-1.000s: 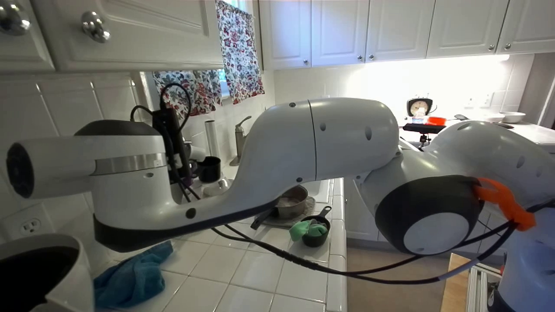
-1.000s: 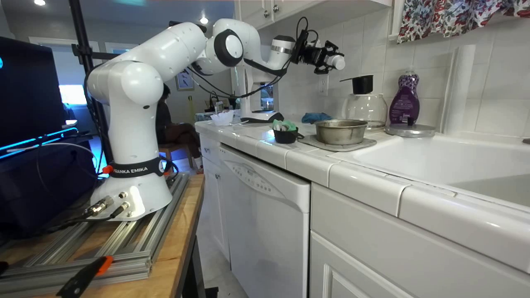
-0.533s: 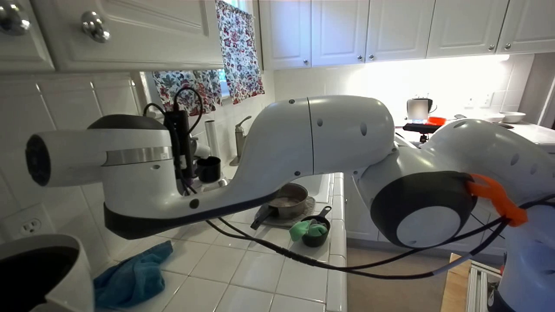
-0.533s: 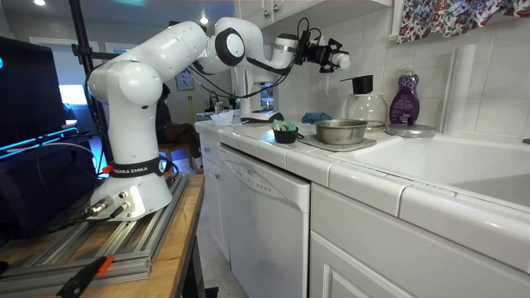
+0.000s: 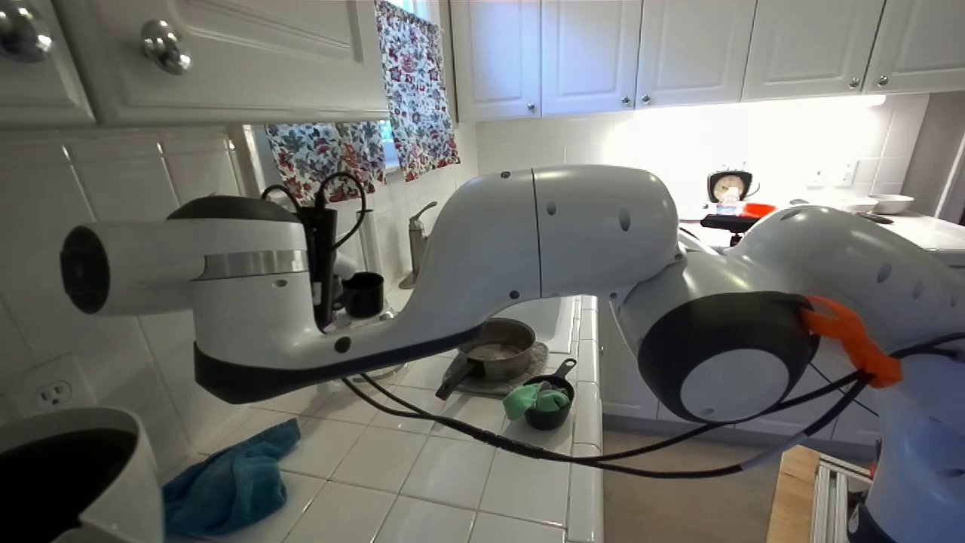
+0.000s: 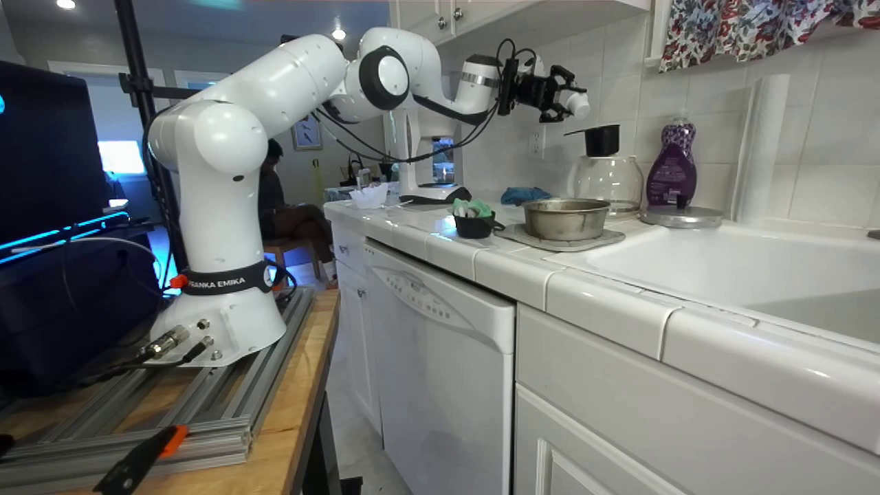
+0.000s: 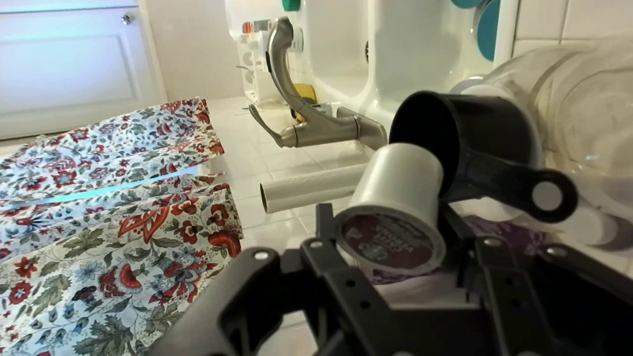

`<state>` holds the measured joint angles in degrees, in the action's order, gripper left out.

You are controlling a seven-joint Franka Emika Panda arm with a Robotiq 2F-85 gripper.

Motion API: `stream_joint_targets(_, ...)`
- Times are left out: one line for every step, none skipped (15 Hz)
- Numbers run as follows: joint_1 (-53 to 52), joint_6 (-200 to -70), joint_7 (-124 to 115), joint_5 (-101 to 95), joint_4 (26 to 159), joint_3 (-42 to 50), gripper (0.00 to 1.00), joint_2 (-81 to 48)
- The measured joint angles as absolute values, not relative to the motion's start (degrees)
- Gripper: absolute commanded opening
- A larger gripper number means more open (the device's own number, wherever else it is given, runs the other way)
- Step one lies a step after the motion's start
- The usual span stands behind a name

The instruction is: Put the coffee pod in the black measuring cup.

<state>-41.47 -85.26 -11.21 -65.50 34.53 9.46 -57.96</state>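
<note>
The white coffee pod [image 7: 395, 178] has a dark red printed lid that faces the wrist camera. My gripper [image 7: 388, 225] is shut on it, with a finger on each side. The pod also shows in an exterior view [image 6: 579, 104], sticking out past the fingertips of my gripper [image 6: 568, 96]. The black measuring cup [image 6: 602, 141] stands upright on a glass carafe. The pod is above it and slightly to the left in that view. The cup also shows in an exterior view [image 5: 363, 295], where the arm hides most of the gripper. In the wrist view, the pod overlaps the cup's rim [image 7: 489, 128].
The glass carafe [image 6: 608, 182] is under the cup. A purple soap bottle [image 6: 670, 165], a white tube [image 6: 760, 151] and a metal pot [image 6: 567, 216] stand nearby. A black frying pan [image 6: 473, 227] holds a green cloth. A blue cloth [image 5: 234, 483] lies on the counter. The faucet [image 7: 321, 123] is beyond.
The arm has moved, carrying the held pod rightward toward the cup in an exterior view. The pod is closer to being over the cup. The cup has not moved.
</note>
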Motion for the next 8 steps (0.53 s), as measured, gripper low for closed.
stream_joint_targets(-40.90,-86.76,-12.13,-65.48,34.53,9.13,0.26,-57.95)
stream_joint_targets(-40.27,-88.19,-13.00,-65.44,34.54,8.81,0.26,-57.92)
stream_joint_targets(-39.64,-89.56,-13.85,-65.40,34.58,8.48,0.26,-57.88)
stream_joint_targets(-39.03,-90.68,-14.49,-65.38,34.63,8.17,0.26,-57.82)
stream_joint_targets(-38.45,-91.70,-15.06,-65.37,34.71,7.82,0.26,-57.74)
stream_joint_targets(-37.99,-92.51,-15.63,-65.37,34.84,7.54,0.26,-57.65)
stream_joint_targets(-37.61,-93.18,-16.19,-65.37,35.05,7.26,0.26,-57.53)
stream_joint_targets(-37.36,-93.73,-16.69,-65.37,35.37,7.03,0.26,-57.35)
